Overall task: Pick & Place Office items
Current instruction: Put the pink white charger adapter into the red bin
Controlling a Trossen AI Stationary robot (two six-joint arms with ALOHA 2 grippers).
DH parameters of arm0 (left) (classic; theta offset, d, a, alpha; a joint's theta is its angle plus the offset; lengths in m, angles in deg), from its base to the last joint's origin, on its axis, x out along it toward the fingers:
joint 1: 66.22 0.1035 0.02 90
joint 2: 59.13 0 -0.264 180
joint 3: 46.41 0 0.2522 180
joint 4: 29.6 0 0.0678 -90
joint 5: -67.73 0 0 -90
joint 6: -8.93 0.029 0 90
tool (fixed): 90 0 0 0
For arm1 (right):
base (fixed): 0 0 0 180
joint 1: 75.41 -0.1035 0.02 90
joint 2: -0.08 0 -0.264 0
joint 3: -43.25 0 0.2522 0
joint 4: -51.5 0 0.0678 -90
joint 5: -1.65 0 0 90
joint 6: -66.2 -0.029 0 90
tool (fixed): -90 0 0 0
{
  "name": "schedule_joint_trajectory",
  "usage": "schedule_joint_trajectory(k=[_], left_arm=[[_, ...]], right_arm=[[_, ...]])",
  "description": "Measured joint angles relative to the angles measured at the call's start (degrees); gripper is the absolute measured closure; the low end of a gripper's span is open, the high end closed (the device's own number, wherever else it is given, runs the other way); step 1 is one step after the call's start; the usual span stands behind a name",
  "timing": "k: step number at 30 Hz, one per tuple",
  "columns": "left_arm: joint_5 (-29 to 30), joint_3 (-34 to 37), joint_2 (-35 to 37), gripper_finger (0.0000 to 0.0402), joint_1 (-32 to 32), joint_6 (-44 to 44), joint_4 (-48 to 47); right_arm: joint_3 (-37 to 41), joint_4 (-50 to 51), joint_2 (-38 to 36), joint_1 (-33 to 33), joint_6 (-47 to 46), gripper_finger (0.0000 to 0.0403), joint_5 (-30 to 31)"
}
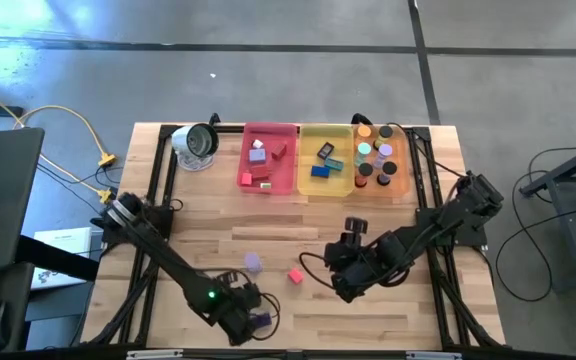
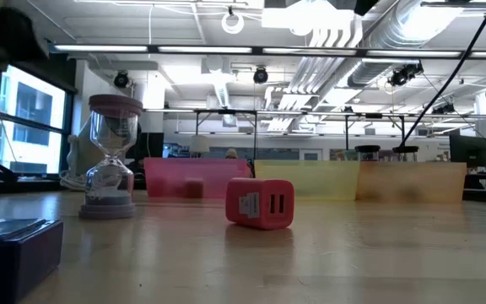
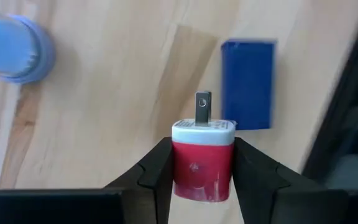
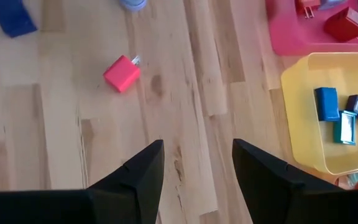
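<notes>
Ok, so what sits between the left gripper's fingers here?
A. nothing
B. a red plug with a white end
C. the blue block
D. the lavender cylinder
B: the left wrist view shows the left gripper with a finger against each side of the red plug, metal prong pointing away, while the blue block and lavender cylinder lie free on the table.

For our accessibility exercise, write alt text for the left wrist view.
The left gripper clamps a red, white-capped charger with a metal prong over the wooden table. Beyond lie a blue block and a lavender cylinder.
</notes>
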Motion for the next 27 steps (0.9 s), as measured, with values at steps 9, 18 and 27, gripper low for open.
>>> schedule_joint_trajectory(k=[9,18,27], left_arm=[[2.86,-0.20,12.44,0.0282,3.26,-4.19,0.15],[13.23,-0.22,27.13,0.0282,12.29,-1.15,0.34],[9.68,-0.26,33.03,0.0282,35.75,16.42,0.37]], right_arm=[[0.00,6.37,0.00,-3.92,-0.60,0.0225,2.42],[0.02,18.04,0.00,-6.08,-12.26,0.0225,12.58],[0.04,19.17,-2.34,-0.60,-16.82,0.0225,18.63]])
